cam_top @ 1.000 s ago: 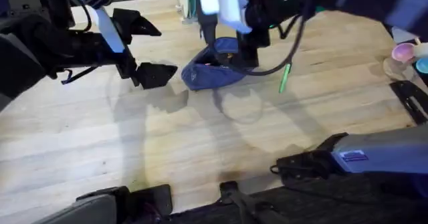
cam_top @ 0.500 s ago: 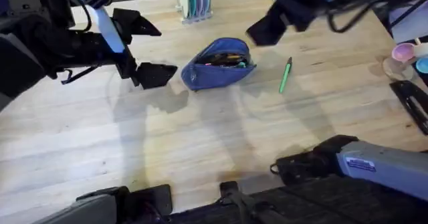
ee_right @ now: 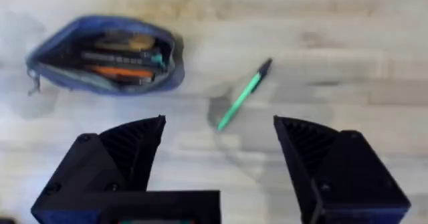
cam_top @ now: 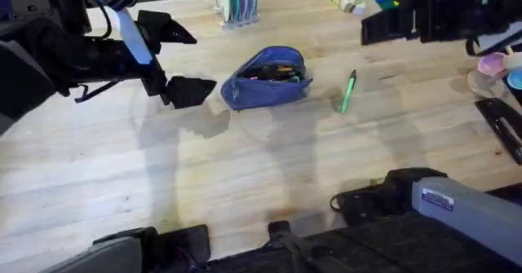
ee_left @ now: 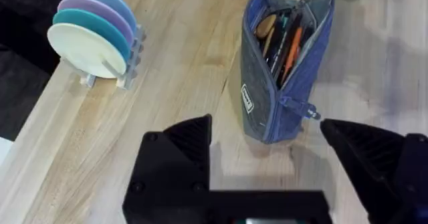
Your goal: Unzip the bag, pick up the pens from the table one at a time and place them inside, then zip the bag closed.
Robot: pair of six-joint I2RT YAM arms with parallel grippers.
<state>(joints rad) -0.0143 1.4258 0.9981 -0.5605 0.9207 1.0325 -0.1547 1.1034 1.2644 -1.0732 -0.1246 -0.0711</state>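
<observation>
So the bag (cam_top: 266, 77) sits upper-middle of the overhead frame, already unzipped and gaping, with a bunch of pens (ee_left: 284, 37) packed inside, dark ones plus an orange one. It's propped mouth-up, which makes sense if you want to drop more stuff in from above. The zip pull (ee_left: 309, 112) hangs off the end nearest the left claw.

One green pen (cam_top: 347, 91) is on the tabletop (cam_top: 245, 175), just right of the bag, lying at a slant with its dark tip pointing away from the arm bases. Not touching the bag, but near it.

Left claw (cam_top: 175, 59) is parked on the left of the overhead frame, fingers spread wide, holding nothing. In its own wrist view it's aimed right at the pull-tab end of the bag, so I'd guess it's waiting there to steady the bag or to do the zipping once that last pen is in.

Right claw (ee_right: 221, 157) is also wide open and empty. From its wrist view it's up above the tabletop with the green pen lying between its fingers further off, so it looks lined up for a straight drop onto it. My read: the next step is grabbing that pen.

Upper middle there's a rack of plates (cam_top: 237, 0), off to the side and not in the way.
</observation>
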